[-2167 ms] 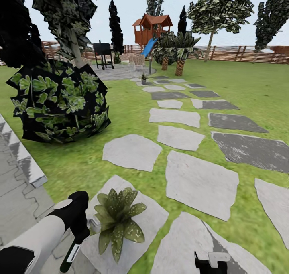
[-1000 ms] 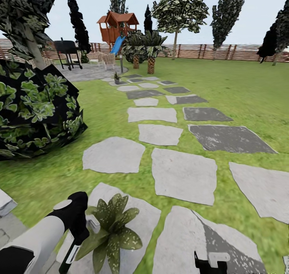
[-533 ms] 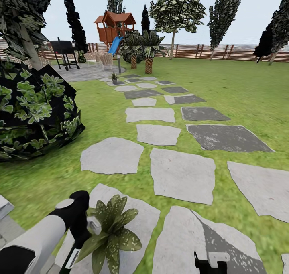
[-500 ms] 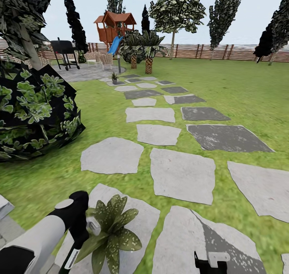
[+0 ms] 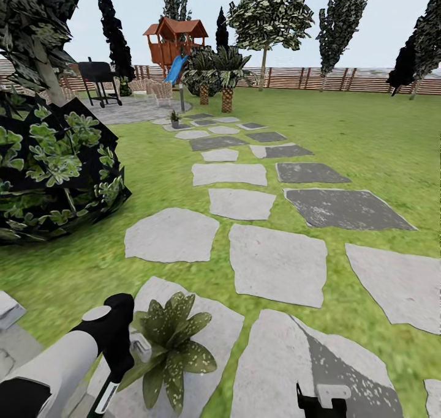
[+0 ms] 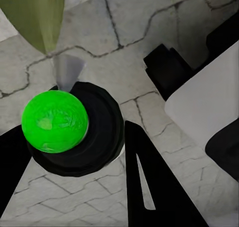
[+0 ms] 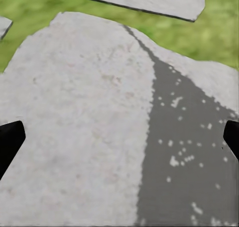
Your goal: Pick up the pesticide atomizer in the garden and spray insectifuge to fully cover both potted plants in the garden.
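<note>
Clamped between the two black fingers [image 6: 149, 187] of the left gripper [image 6: 74, 152] is the pesticide atomizer [image 6: 62, 125]: the left wrist view looks down on its bright green round cap and dark ring, with the pale clear nozzle tip poking out just beyond the ring, toward a green leaf tip. From the head view the same atomizer [image 5: 105, 393] hangs below the black left wrist, a slim dark body with a white band, low at the near left over the paving. Just beside it, on a pale grey stepping stone [image 5: 208, 350], sits a potted plant [image 5: 168, 344], a low rosette of broad pointed leaves; fine whitish specks, their natural pattern, dot several leaves. The sprayer's nozzle looks very near the closest leaves, though I cannot tell whether it touches them.

Spread wide, the right gripper [image 7: 119, 142] shows its black fingertips [image 7: 10, 142] at the two edges of the right wrist view, with nothing between them but a grey stone that is half in dark shadow [image 7: 184, 157]. The head view catches that gripper [image 5: 321, 399] at the near edge, over the same stone.

Beyond, stepping stones run across the lawn [image 5: 367, 142] toward a brown slatted fence [image 5: 318, 78], with a big dark-leaved bush [image 5: 55, 167] on the left
</note>
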Robot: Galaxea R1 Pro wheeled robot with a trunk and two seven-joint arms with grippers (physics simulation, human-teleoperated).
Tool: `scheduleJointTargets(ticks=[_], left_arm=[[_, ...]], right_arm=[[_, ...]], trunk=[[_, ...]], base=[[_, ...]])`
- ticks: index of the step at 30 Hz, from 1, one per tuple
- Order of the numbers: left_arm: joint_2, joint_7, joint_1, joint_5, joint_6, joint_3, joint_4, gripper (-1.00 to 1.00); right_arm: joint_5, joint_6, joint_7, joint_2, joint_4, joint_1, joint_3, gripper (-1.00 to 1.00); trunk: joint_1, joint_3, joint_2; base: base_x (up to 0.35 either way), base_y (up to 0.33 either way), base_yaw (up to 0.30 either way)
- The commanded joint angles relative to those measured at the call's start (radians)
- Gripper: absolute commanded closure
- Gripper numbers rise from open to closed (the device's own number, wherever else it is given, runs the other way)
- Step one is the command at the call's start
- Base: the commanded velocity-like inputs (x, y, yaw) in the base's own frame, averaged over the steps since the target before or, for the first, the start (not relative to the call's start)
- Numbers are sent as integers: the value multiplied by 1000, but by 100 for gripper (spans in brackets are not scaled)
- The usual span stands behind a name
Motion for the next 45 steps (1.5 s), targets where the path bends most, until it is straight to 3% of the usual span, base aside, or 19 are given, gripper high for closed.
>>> scheduleJointTargets(ticks=[1, 14, 20, 25, 45], left_arm=[[1, -7, 0, -5, 11, -3, -2, 100], [3, -5, -18, -4, 14, 6, -3, 100], [2, -2, 0, -4, 14, -3, -1, 100], [-4, 79, 0, 9, 14, 6, 15, 100], [0, 90, 0, 9, 63, 10, -1, 100]], right_arm=[[11, -3, -4, 0, 1, -1, -7, -100], [11, -3, -6, 0, 2, -1, -7, -100], [12, -3, -6, 0, 2, -1, -6, -100], [12, -3, -6, 0, 2, -1, -7, -100], [12, -3, -5, 0, 2, -1, -6, -100]], trunk=[[-1, -1, 0], [-1, -1, 0], [-1, -1, 0], [-1, -1, 0], [-1, -1, 0]], base=[[-311, 121, 0], [-69, 52, 1], [0, 0, 187], [0, 0, 16], [0, 0, 0]])
